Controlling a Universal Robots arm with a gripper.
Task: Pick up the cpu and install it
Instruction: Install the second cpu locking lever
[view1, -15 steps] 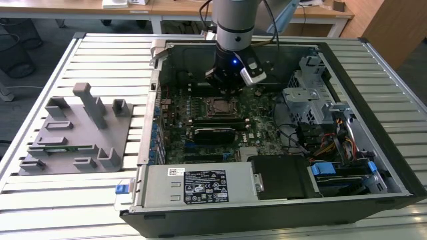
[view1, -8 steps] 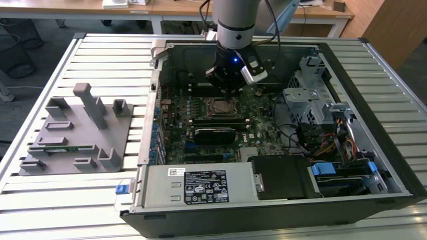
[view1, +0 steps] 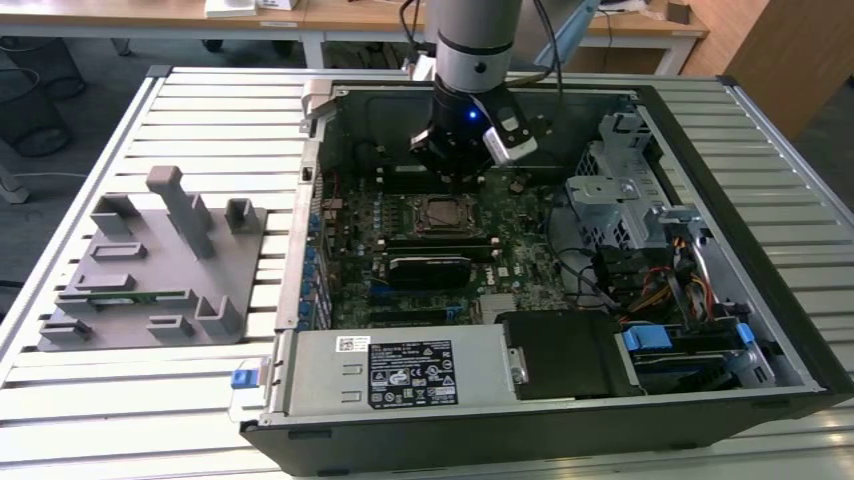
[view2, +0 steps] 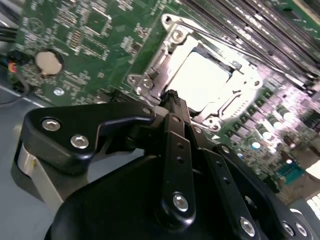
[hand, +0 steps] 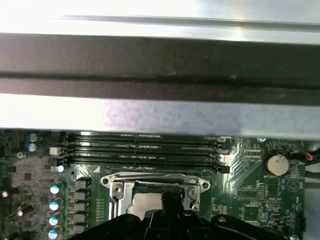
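The cpu (view2: 200, 80) is a pale silver square lying flat inside the metal socket frame (view2: 150, 82) on the green motherboard; the first wrist view shows the cpu (hand: 142, 205) partly behind the fingers. My gripper (view2: 172, 96) hangs just above the socket's edge with its black fingers (view2: 176, 150) drawn together to a point and nothing between them. In the exterior view the gripper (view1: 458, 178) is inside the open computer case, slightly behind the socket frame (view1: 441, 213).
The open case (view1: 747, 260) has a drive cage and cables on the exterior view's right and a power supply (view1: 400, 365) in front. Memory slots (hand: 142, 147) run beside the socket. A grey plastic fixture (view1: 147, 270) holding a green stick lies on the slatted table.
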